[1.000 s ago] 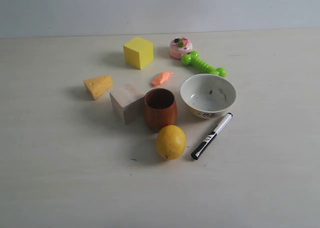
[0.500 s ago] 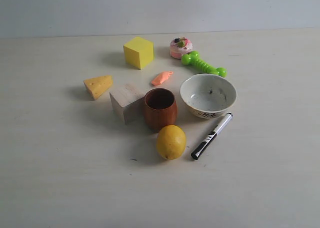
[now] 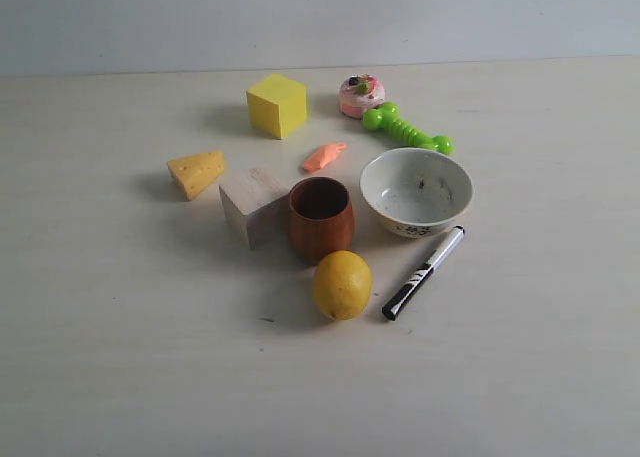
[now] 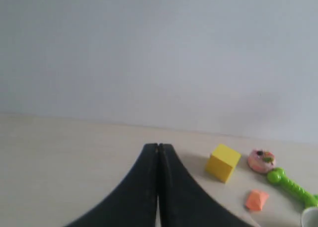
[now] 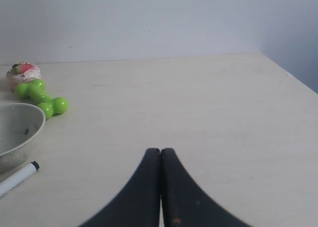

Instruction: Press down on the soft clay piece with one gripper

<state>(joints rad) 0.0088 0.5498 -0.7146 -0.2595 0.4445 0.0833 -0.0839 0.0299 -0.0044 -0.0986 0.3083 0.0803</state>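
The soft clay piece [image 3: 324, 156], a small salmon-orange lump, lies on the table between the yellow cube and the brown cup. It also shows in the left wrist view as the clay piece [image 4: 256, 200], well off to the side of my left gripper [image 4: 158, 146], which is shut with nothing between its jaws. My right gripper [image 5: 160, 150] is shut too, empty, over bare table; the clay is out of its view. Neither gripper appears in the exterior view.
Around the clay stand a yellow cube [image 3: 277, 104], pink cupcake toy [image 3: 360, 94], green dumbbell toy [image 3: 405, 129], white bowl [image 3: 416, 191], brown cup [image 3: 321, 217], wooden block [image 3: 252, 205], cheese wedge [image 3: 197, 172], lemon [image 3: 342, 284] and a marker [image 3: 424, 272].
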